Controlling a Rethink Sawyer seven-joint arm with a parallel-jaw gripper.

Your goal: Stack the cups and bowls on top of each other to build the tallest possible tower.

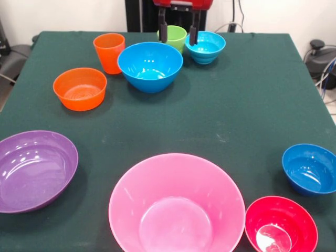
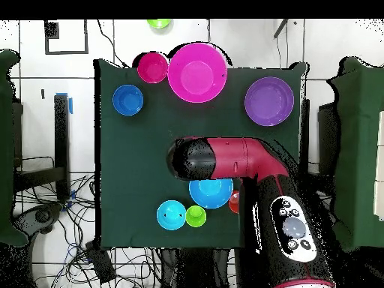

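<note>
My gripper hangs high over the table, open, clear of the light green cup near the far edge. A small blue bowl stands right of it, the large blue bowl in front, and the orange cup and orange bowl to the left. Nearer stand the purple bowl, pink bowl, red bowl and a second small blue bowl. All stand upright and apart, none stacked.
In the overhead view the red and black arm reaches over the table and hides the orange cup and bowl. A lime green thing lies beyond the table's near edge. The dark green cloth is bare at the middle and right.
</note>
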